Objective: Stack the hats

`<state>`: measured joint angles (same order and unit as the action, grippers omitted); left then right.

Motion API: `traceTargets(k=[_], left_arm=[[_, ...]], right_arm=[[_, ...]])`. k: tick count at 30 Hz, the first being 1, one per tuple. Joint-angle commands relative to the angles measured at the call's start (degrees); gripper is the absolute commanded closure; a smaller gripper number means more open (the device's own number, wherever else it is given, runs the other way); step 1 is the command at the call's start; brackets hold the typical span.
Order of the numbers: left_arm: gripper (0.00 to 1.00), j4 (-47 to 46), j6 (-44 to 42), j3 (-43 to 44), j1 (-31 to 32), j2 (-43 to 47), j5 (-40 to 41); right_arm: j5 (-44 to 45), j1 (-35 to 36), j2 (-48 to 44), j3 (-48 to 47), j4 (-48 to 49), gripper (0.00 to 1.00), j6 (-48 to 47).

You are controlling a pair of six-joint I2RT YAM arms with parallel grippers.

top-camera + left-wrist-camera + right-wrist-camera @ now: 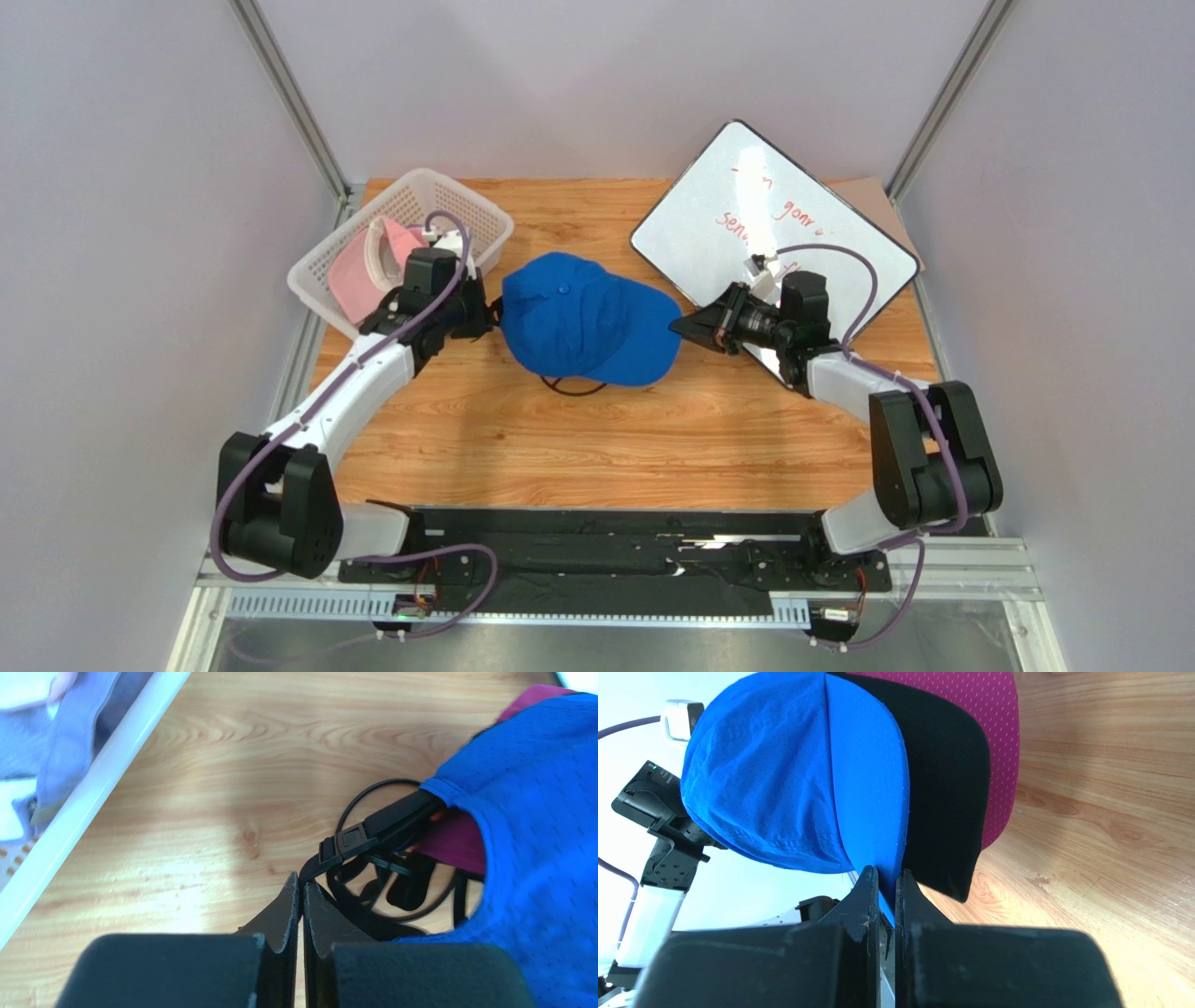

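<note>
The table carries a whiteboard at the far right and a basket at the far left, with a pink hat lying in the basket. In the middle sits the stack. The blue hat is on top, and the right wrist view shows a black hat and a magenta hat under it, their brims fanned out.

The right gripper has its fingers pinching the edge of the blue brim. The left gripper is at the back of the stack with its fingers pressed together. Their tips are just beside a black strap, and I can't tell whether they nip it.

These hats look light and floppy. The mesh crown would likely cave in under a pinch, while the brim seems stiff. The brim edge looks like the best hold, with the rear strap as a second, though the smooth brims may slide over each other.
</note>
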<state>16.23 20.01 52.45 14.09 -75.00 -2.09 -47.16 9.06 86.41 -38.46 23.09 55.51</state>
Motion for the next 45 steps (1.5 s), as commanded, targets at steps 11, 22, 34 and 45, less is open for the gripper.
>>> traceTargets(k=[11, 22, 34, 45], left_arm=[[1.0, 5.7, 0.5, -3.3, -4.9, 6.6, 0.2], [1.0, 2.5, -0.1, -3.8, -4.9, -2.8, 0.8], [1.0, 2.1, 1.3, -3.3, -4.9, 0.3, -3.4], [0.1, 3.8, 4.5, -4.6, -4.9, 5.3, -0.3]], right_arm=[[6.5, -1.4, -0.1, -2.1, -8.9, 1.0, -6.4], [10.1, -1.4, -1.4, -1.3, -12.2, 1.0, -9.8], [17.1, -1.5, -10.2, -4.1, -26.0, 0.23, -16.7], [21.8, 1.4, -25.8, -4.3, -31.0, 0.23, -20.2]])
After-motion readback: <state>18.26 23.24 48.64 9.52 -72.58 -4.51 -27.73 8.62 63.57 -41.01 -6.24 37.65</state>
